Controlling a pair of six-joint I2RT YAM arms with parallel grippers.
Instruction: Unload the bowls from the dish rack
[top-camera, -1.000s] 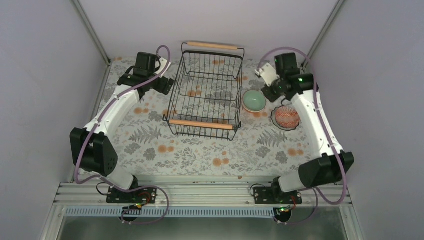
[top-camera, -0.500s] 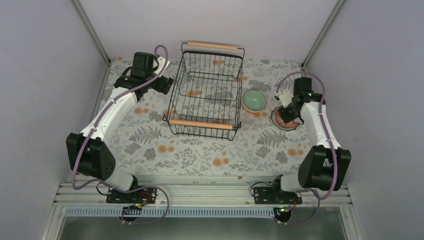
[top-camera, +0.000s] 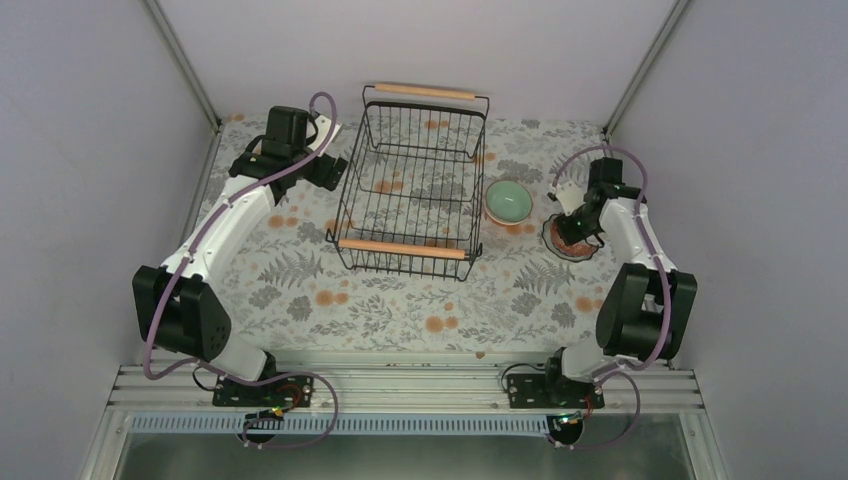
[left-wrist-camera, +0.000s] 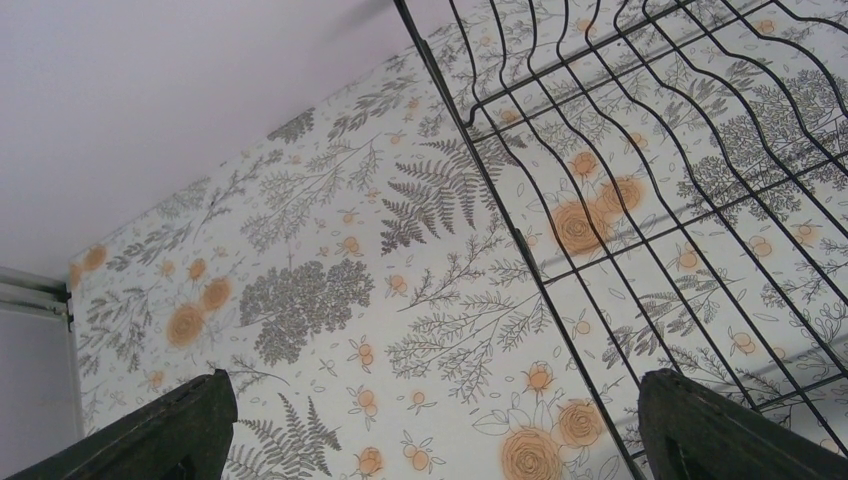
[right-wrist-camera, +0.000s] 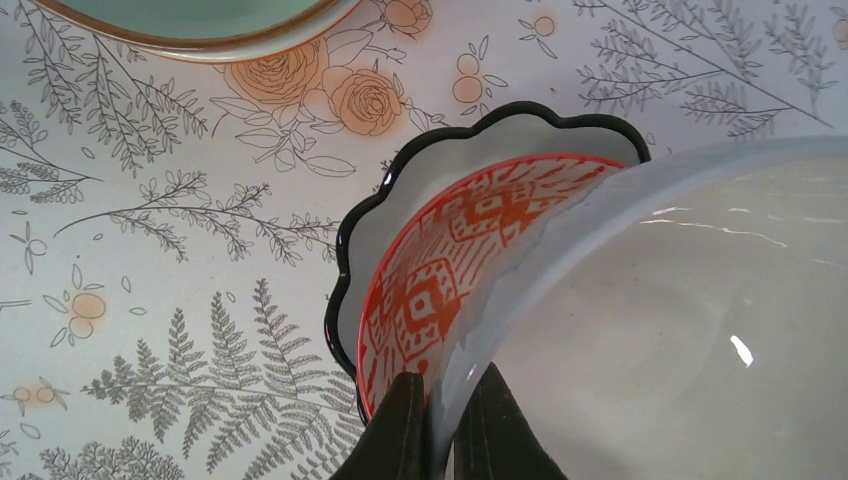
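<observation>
The black wire dish rack (top-camera: 410, 190) with wooden handles stands at the table's middle with no bowl in it. A mint-green bowl (top-camera: 508, 201) sits just right of it. My right gripper (top-camera: 576, 218) is shut on the rim of a plain white bowl (right-wrist-camera: 680, 320) and holds it tilted over a pinkish-orange patterned bowl (right-wrist-camera: 460, 260). That bowl is nested in a scalloped white bowl with a black rim (right-wrist-camera: 450, 160). The mint bowl's edge (right-wrist-camera: 200, 20) shows at the top of the right wrist view. My left gripper (left-wrist-camera: 430, 430) is open and empty beside the rack's left wall (left-wrist-camera: 500, 200).
The floral tablecloth (top-camera: 400, 300) covers the table. Grey walls and metal frame posts (top-camera: 185, 60) enclose the back and sides. The stack of bowls (top-camera: 570, 240) sits close to the right wall.
My right arm swung from beside the mint bowl down and right onto the patterned bowl, which it now covers. The left arm barely shifted.
</observation>
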